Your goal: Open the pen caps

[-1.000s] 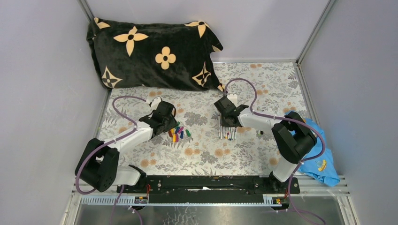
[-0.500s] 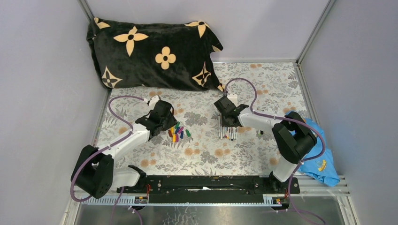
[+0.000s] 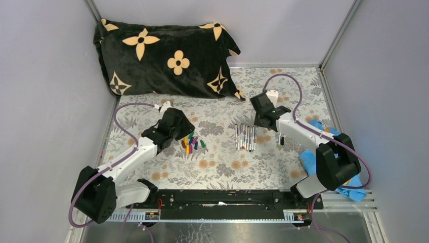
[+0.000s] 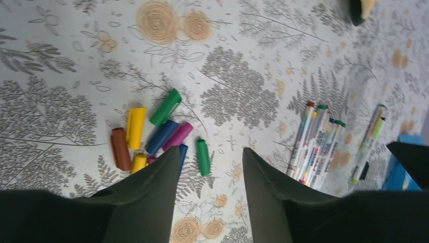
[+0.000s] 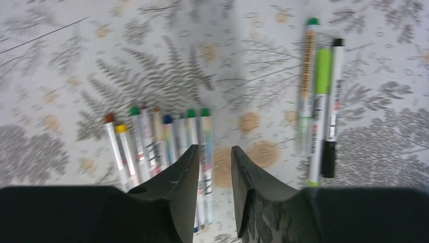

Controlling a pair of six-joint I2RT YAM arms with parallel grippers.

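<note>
Right jaws, slightly parted and empty, have been drawn back from the pens [image 5: 162, 144], a row now lying just ahead-left of them. Left jaws, apart and empty, are held over the pen caps [image 4: 152, 139] heaped ahead-left. Uncapping is judged almost done.

You see little pen caps [image 4: 162, 136] of smooth, shiny plastic. The pens [image 5: 162, 142] look like smooth plastic too. The table cover [image 3: 222, 167] is flat, matt and printed with flowers. The pillow [image 3: 162, 58] looks soft and fuzzy. The blue cloth [image 3: 358, 190] is thin and crumpled.
</note>
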